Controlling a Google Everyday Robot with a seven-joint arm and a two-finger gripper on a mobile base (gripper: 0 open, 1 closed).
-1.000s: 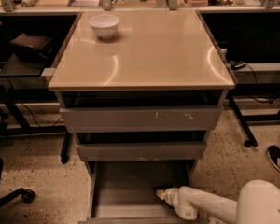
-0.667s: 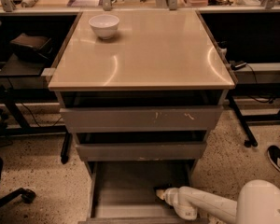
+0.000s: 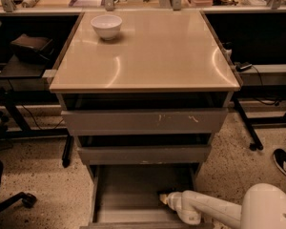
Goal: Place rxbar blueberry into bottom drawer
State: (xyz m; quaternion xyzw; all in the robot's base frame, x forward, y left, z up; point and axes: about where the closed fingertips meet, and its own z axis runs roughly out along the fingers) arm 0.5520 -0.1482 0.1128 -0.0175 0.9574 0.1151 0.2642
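Observation:
The bottom drawer (image 3: 131, 190) stands pulled open under the cabinet, its flat grey floor showing. My white arm comes in from the lower right, and the gripper (image 3: 165, 197) sits low over the right part of the drawer floor, near its front. The rxbar blueberry is hidden from this view; only a small dark patch shows at the gripper's tip, and I cannot tell what it is.
A white bowl (image 3: 107, 26) sits at the back left of the beige cabinet top (image 3: 148, 56). The two upper grey drawers (image 3: 143, 122) are slightly open. Desks flank the cabinet, a chair base (image 3: 19, 202) is at the left, and a shoe (image 3: 283, 163) at the right.

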